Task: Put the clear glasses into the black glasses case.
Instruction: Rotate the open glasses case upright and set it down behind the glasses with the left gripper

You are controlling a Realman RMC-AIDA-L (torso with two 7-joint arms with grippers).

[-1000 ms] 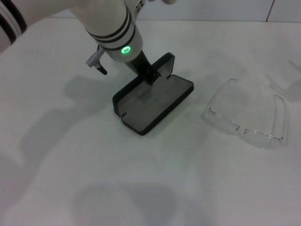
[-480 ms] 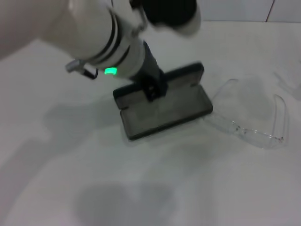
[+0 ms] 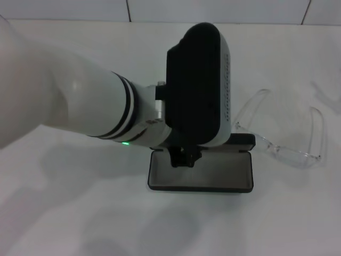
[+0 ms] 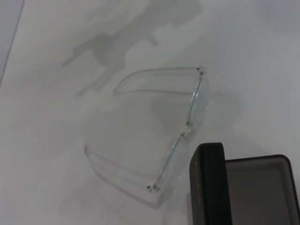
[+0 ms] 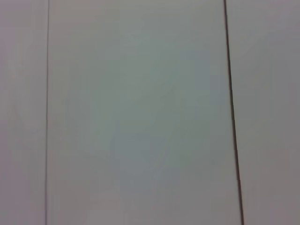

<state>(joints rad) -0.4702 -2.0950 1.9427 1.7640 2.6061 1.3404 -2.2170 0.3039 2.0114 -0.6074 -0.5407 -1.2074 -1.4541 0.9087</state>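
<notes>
The fully transparent, colourless plastic wraparound glasses (image 3: 279, 136) are lying on the white table (image 3: 64, 213), arms unfolded, at about 3 o'clock of the flat black rectangular hinged case (image 3: 201, 173). The near end of the glasses' front is sitting just beside, maybe touching, the case's raised lid; the left wrist view (image 4: 173, 140) is showing them overlapping at that corner (image 4: 208, 183). The case is lying open, grey lining facing up, nothing inside.

The left gripper (image 3: 185, 158) is hanging over the case's back edge at roughly 12 o'clock of the tray. It is looking clenched on the lid/hinge area, but the wrist housing is covering the contact, so I cannot tell whether the fingers are grasping or released.

Risks, as I'm judging them:
- Any further case motion is likely shoving the glasses, since they are sitting against the lid.
- The clear plastic is giving weak edges, so a mis-aimed grasp on the thin arms is plausible.
- The arms are splayed wide; unfolded, but they are clear of the rim.

Hidden: the big black-and-white wrist housing is blocking the lid, hinge and fingertips in the head view. The right gripper is not showing anywhere; its wrist camera is seeing only pale tiled surface.
</notes>
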